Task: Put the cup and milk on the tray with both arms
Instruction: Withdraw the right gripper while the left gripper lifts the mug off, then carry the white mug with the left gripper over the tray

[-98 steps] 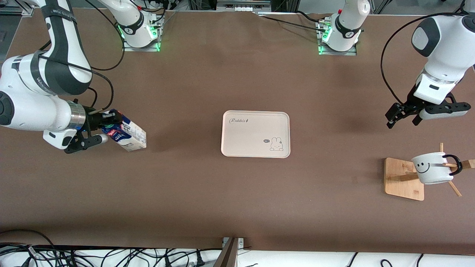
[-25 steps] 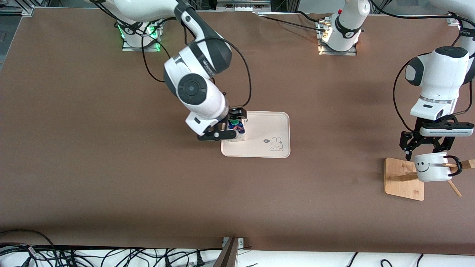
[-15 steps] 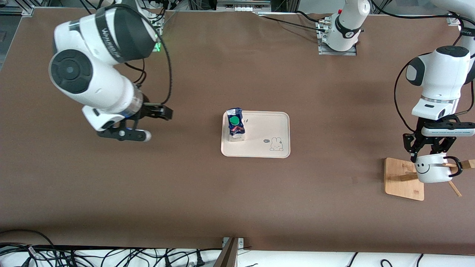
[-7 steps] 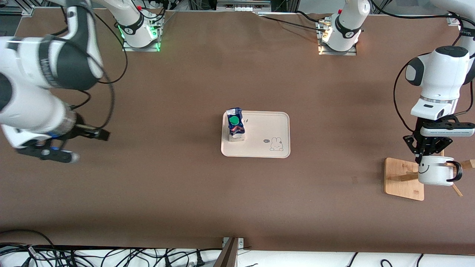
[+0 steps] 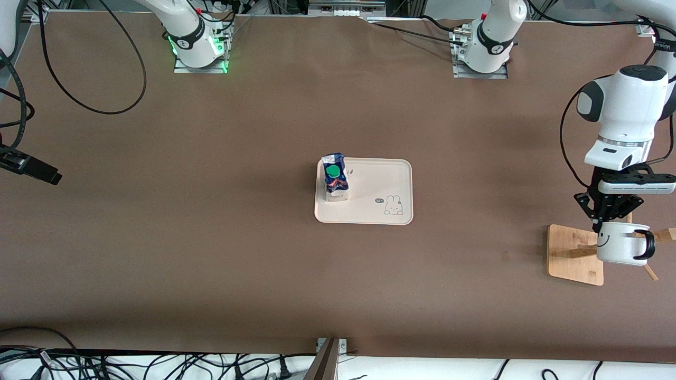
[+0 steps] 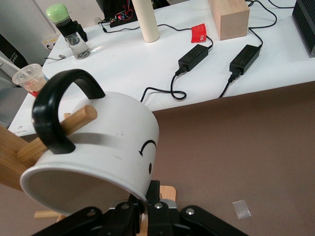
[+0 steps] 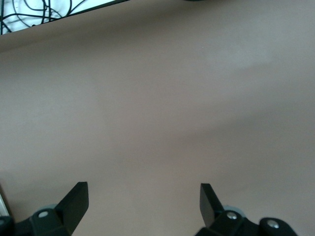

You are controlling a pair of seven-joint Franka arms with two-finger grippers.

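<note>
Left arm comes down from its base and hangs near-vertical at its own end of the desk [image 5: 211, 274], wrist pointing down, left claw [image 5: 607, 219] directly above the wooden stand [image 5: 573, 258]. Its fingers [image 6: 130, 216] are pinched together on the rim of the cup [image 5: 623, 244]. Cup lies on its side, long axis roughly level, mouth toward the left claw, black loop handle [image 6: 56, 115] on the side away from that claw with a wooden peg [image 6: 59, 132] of the stand through it; smiley face [image 5: 603, 241] sits on the wall just under the claw. Right arm is pulled out to its own end of the desk, mostly out of frame in the front view, waiting. Right claw [image 7: 142, 201] has its fingers spread wide apart with nothing between them, only bare desk below it. Milk [image 5: 335, 176] is well apart from both claws, standing upright on the tray [image 5: 380, 182] at mid-desk, long axis vertical, green cap [image 5: 332, 171] facing up, on the tray's part toward the right arm's end. Rabbit drawing [image 5: 392, 205] is on the tray's part toward the left claw.
</note>
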